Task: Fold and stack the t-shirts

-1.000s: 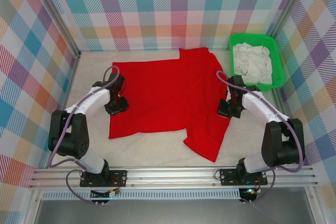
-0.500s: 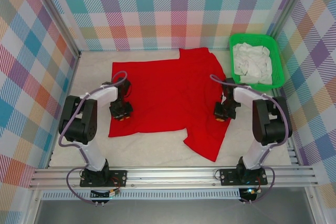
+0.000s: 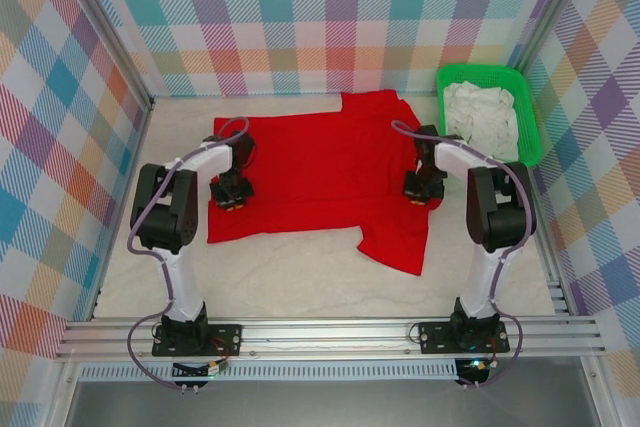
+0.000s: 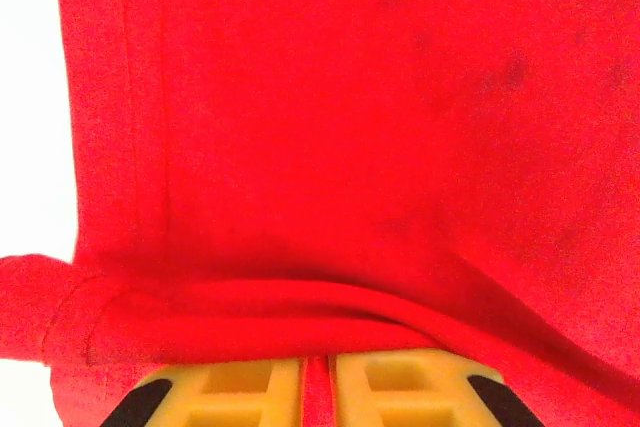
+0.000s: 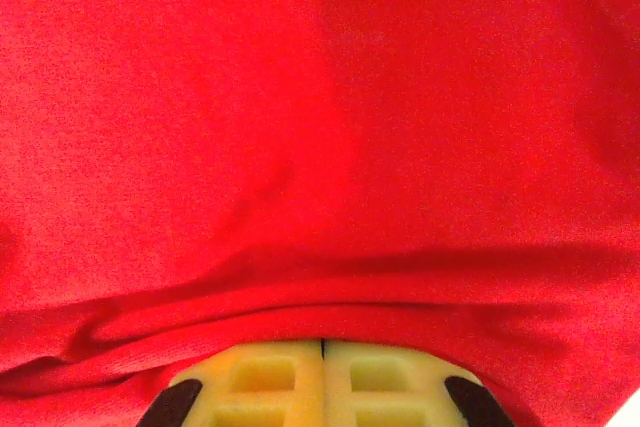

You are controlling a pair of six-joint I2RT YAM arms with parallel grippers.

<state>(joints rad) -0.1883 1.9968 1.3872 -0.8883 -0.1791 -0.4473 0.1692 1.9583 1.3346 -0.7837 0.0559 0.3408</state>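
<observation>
Tabletop lies pale and bare just beyond my bases. Past it the red t-shirt is spread over the middle of the table, one corner trailing toward me on the right. My left gripper sits on the shirt's left edge. From that wrist its yellow fingers stand almost together, a thin strip of red cloth pinched between them and a fold ridged across the tips. My right gripper rests on the shirt's right side. From its wrist the fingers meet with no gap, closed, cloth bunched against their tips, though whether any is caught I cannot tell. Farther off, in the far right corner, a green basket holds crumpled white cloth. Plaid walls close the back
</observation>
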